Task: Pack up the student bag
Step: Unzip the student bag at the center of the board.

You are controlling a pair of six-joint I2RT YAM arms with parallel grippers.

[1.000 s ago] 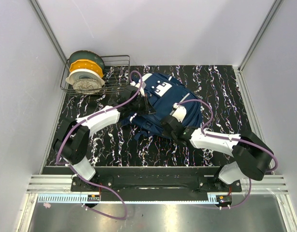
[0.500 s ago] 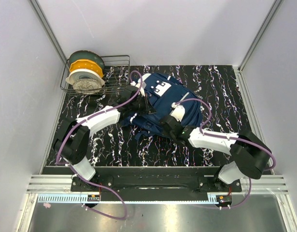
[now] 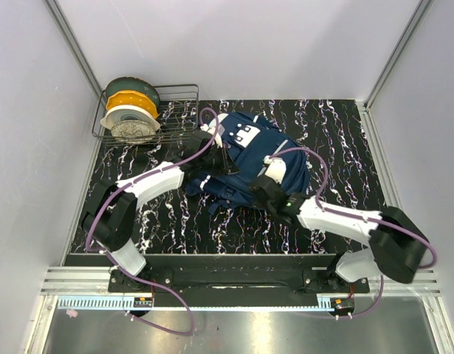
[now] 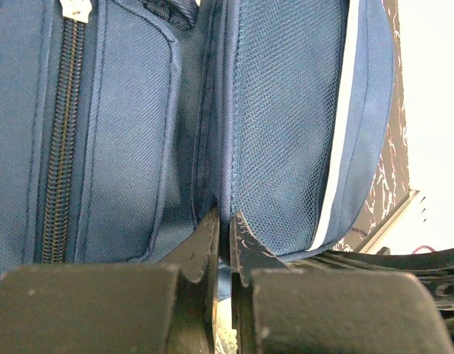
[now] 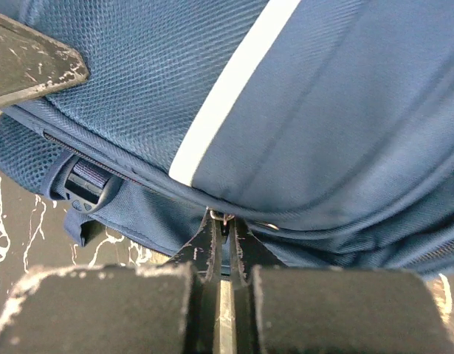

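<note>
The student bag (image 3: 250, 147), navy with white stripes and patches, lies in the middle of the black marbled table. My left gripper (image 3: 225, 165) is at the bag's left side. In the left wrist view it (image 4: 223, 221) is shut on a fold of the bag's navy fabric (image 4: 286, 110), next to a zipper line (image 4: 60, 147). My right gripper (image 3: 255, 192) is at the bag's near edge. In the right wrist view it (image 5: 224, 223) is shut on a small metal zipper pull (image 5: 225, 217), just under a white stripe (image 5: 227, 81).
A wire rack (image 3: 179, 93) at the back left holds several plates and bowls. A black strap buckle (image 5: 83, 188) hangs at the bag's lower edge. Bare marbled table (image 3: 341, 147) lies to the right of the bag. Grey walls close in the table on three sides.
The right gripper's jaws parted briefly and shut again on the zipper pull. The right arm's elbow swung out to the right. The left arm has kept its hold.
</note>
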